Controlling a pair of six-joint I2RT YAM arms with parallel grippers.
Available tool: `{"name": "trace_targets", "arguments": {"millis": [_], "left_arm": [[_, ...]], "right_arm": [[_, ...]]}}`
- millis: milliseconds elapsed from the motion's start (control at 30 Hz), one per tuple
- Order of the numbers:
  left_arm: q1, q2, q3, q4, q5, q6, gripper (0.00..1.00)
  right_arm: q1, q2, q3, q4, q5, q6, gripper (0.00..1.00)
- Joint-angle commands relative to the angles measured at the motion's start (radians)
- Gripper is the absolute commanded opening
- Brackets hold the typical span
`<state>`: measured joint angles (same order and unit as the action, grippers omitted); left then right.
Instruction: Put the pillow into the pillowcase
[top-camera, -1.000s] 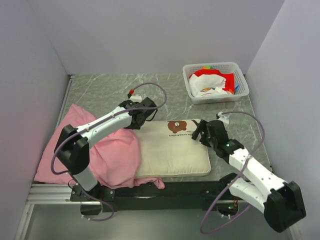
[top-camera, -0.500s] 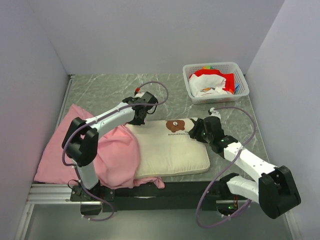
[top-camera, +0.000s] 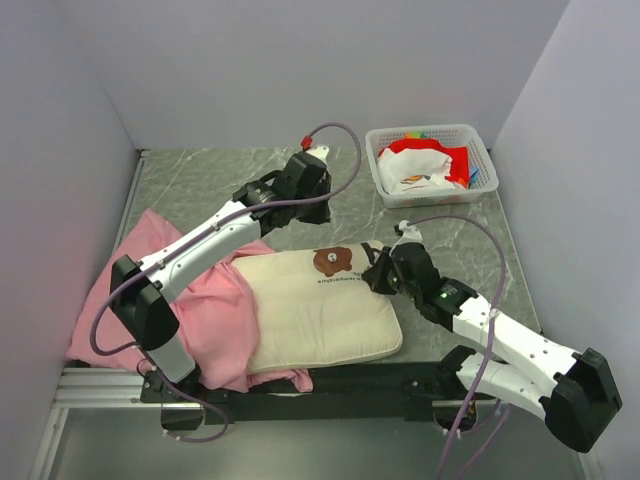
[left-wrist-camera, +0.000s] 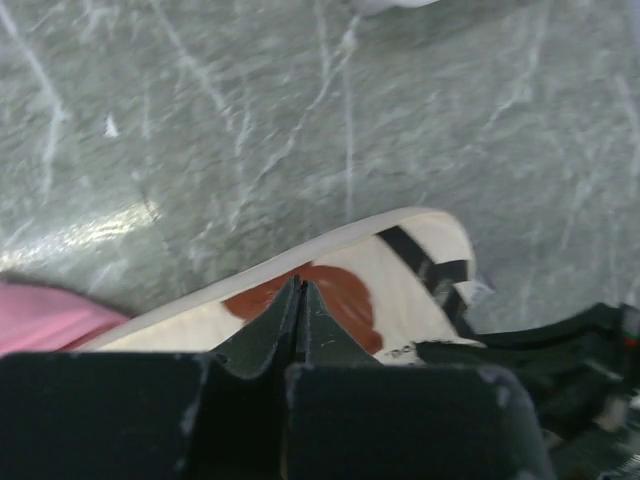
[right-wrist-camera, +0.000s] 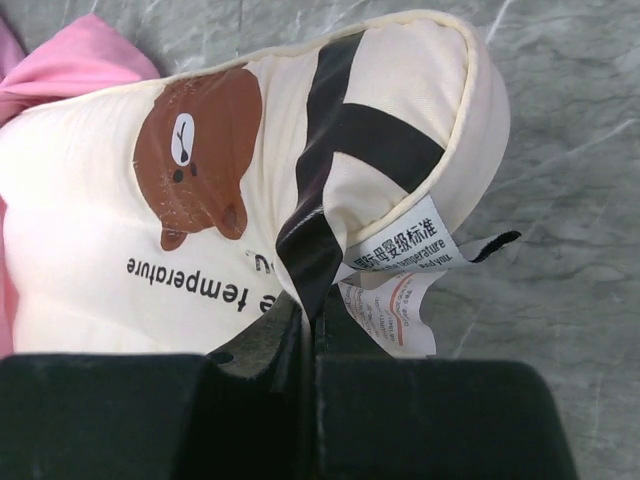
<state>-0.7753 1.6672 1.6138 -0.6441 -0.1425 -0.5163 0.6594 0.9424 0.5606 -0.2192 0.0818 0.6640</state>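
- Right gripper (right-wrist-camera: 306, 310): jaws closed tight at the far right corner of the pillow (top-camera: 320, 310). A black strip (right-wrist-camera: 340, 130) on that corner runs down into the jaws, right beside the white label (right-wrist-camera: 400, 250). I read that as a pinch on the pillow.
- Why that corner: it's the end away from the pillowcase (top-camera: 215, 310), so a grip there lets me push the pillow lengthwise toward the opening. The corner curls up off the table (top-camera: 220, 185) where I hold it.
- Left gripper (left-wrist-camera: 300, 300): fingers pressed together with no gap and nothing visible between them, so it looks empty. It hangs above the far edge of the pillow, over the bear face (right-wrist-camera: 195, 150).
- Pillow position: mid-table, print side up, long axis left to right. Its left end meets the pink fabric, and pink also shows under the near left corner. Most of it lies uncovered. I can't tell how far the left end is inside.
- Pillowcase: bunched and wrinkled at the left under my left arm. The mouth isn't clearly visible from above.
- Judgement: early in the insertion. The left gripper likely needs to get hold of the pillowcase edge and hold the mouth open.
- Risk: a thin strip in a corner pinch may slip, and pushing could bunch the pink fabric rather than enter it.
- The basket (top-camera: 440, 199) of clothes at the far right is well apart and not involved.
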Motion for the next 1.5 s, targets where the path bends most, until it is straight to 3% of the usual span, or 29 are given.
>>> {"name": "trace_targets", "arguments": {"millis": [0, 33, 67, 167, 233, 367, 533, 733, 900, 1000, 1033, 1067, 1200, 1467], "left_arm": [[-0.010, -0.023, 0.061, -0.033, 0.042, -0.005, 0.01], [-0.010, -0.012, 0.108, -0.102, -0.039, -0.036, 0.01], [-0.010, 0.014, 0.129, -0.176, -0.233, -0.065, 0.07], [-0.010, -0.033, 0.065, -0.414, -0.550, -0.302, 0.30], [-0.004, -0.171, -0.137, -0.372, -0.562, -0.416, 0.51], [0.111, -0.387, -0.429, -0.260, -0.456, -0.505, 0.70], [0.171, -0.485, -0.548, -0.241, -0.419, -0.538, 0.75], [0.182, -0.390, -0.586, -0.155, -0.302, -0.528, 0.72], [0.188, -0.345, -0.594, -0.132, -0.310, -0.542, 0.55], [0.188, -0.331, -0.577, -0.108, -0.289, -0.507, 0.31], [0.188, -0.317, -0.566, -0.101, -0.281, -0.495, 0.10], [0.188, -0.313, -0.555, -0.089, -0.244, -0.478, 0.01], [0.182, -0.316, -0.490, 0.029, -0.057, -0.349, 0.01], [0.076, -0.253, -0.281, 0.110, 0.124, -0.295, 0.01]], "right_arm": [[0.032, -0.007, 0.035, 0.000, 0.051, 0.045, 0.00], [0.032, -0.016, 0.027, -0.015, 0.067, 0.049, 0.00], [0.029, -0.027, 0.013, -0.025, 0.094, 0.052, 0.00], [0.028, -0.053, 0.010, -0.064, 0.137, 0.065, 0.00], [0.028, -0.047, 0.012, -0.077, 0.147, 0.068, 0.00], [0.026, -0.022, -0.001, -0.068, 0.144, 0.071, 0.00], [0.025, -0.016, -0.016, -0.046, 0.139, 0.077, 0.00], [0.025, 0.004, -0.013, -0.035, 0.131, 0.078, 0.00], [0.025, -0.022, 0.013, -0.058, 0.128, 0.066, 0.00], [0.026, -0.048, 0.033, -0.081, 0.122, 0.060, 0.00], [0.025, -0.054, 0.038, -0.092, 0.122, 0.059, 0.00], [0.026, -0.065, 0.050, -0.097, 0.113, 0.054, 0.00], [0.043, -0.122, 0.077, -0.112, 0.079, 0.059, 0.00], [0.144, -0.183, 0.186, -0.135, 0.119, 0.065, 0.00]]}}
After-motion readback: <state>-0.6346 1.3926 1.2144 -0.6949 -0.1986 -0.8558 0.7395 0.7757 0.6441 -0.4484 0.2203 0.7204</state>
